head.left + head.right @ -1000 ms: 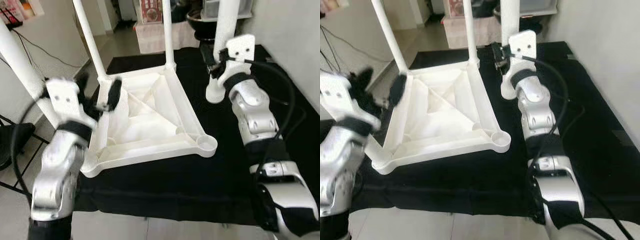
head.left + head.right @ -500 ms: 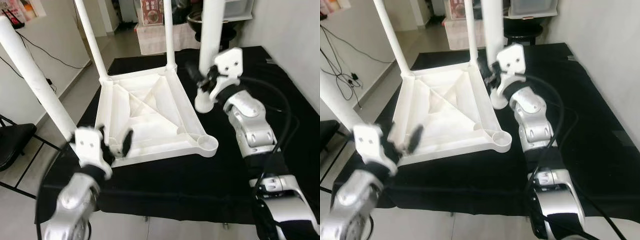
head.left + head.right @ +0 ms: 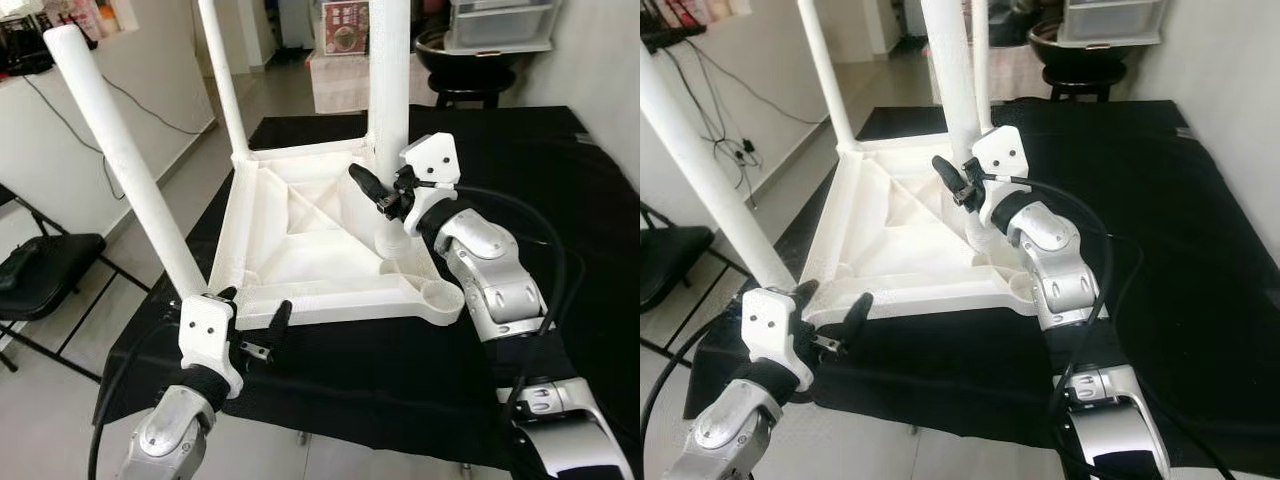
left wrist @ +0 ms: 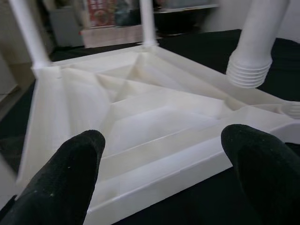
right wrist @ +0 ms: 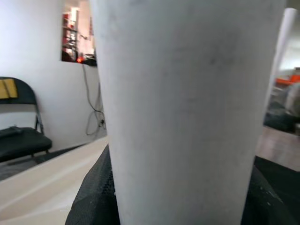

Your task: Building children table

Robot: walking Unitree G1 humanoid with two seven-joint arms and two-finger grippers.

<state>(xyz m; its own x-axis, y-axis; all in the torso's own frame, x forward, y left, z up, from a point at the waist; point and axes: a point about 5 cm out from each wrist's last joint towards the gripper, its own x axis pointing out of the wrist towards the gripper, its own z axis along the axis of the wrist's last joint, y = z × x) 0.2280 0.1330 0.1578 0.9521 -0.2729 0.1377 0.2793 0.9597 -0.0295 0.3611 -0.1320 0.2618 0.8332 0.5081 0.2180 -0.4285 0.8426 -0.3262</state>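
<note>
A black cloth-covered work surface (image 3: 560,200) stands on a pale tiled floor (image 3: 60,400), with a black folding chair (image 3: 40,275) and a white wall trailing black cables (image 3: 150,105) to the left, and a round black stool (image 3: 470,80) beyond the far edge.

A white plastic table top (image 3: 300,250) lies upside down on a black cloth (image 3: 420,360). Three legs stand up from its corners, the nearest one (image 3: 125,170) leaning toward the left. The right gripper (image 3: 385,200) is clamped on a fourth leg (image 3: 390,90), held upright with its lower end just above the tray, near the empty corner socket (image 3: 440,297), possibly touching the plastic. The left gripper (image 3: 255,325) hovers spread wide at the near edge.
</note>
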